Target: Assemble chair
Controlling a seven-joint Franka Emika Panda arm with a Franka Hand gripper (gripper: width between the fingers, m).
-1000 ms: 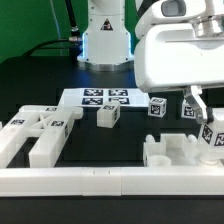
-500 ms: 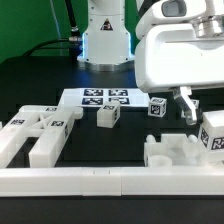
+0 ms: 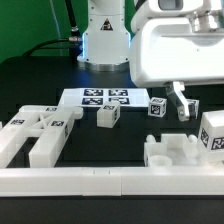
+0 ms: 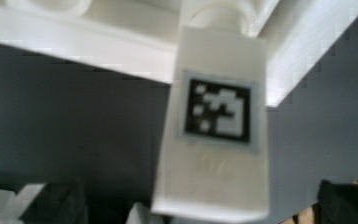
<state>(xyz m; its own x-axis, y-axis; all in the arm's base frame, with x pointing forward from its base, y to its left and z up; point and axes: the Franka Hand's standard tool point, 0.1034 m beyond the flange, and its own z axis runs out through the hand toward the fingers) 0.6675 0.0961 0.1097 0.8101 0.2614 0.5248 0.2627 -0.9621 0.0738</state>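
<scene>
End effector (image 3: 182,114): hangs below the large white wrist housing (image 3: 180,45) in the upper part of the exterior view's right. One grey finger (image 3: 177,101) slants down toward the counter. Nothing hangs from it, and its opening cannot be read from this side.
Counter (image 3: 30,85): dark surface carrying all the loose chair parts.
Seat block (image 3: 172,152): low on the exterior view's right, just behind the border rail (image 3: 100,182).
Edge part (image 3: 212,135): white piece with a tag facing the camera, at the exterior view's right edge, just beside the seat block and apart from the finger.
Small cubes: one tagged cube (image 3: 107,115) sits at centre, just in front of the marker board (image 3: 105,97). A second (image 3: 157,107) lies toward the exterior view's right, near the finger.
Slab cluster (image 3: 35,135): flat slabs and bars grouped low on the exterior view's left.
Robot base (image 3: 103,35): white, upper centre, behind the marker board.

Wrist view
Leg bar (image 4: 220,160): long glossy white bar with a square tag on its face. It lies lengthwise between the fingers, over the dark counter (image 4: 69,120).
Fingertips (image 4: 60,197): dark, one on each side of the leg bar, both clear of it.
End effector (image 4: 208,198): spread wide, gripping nothing.
Far part (image 4: 87,35): white piece across the leg bar's far end; whether they touch cannot be told.
</scene>
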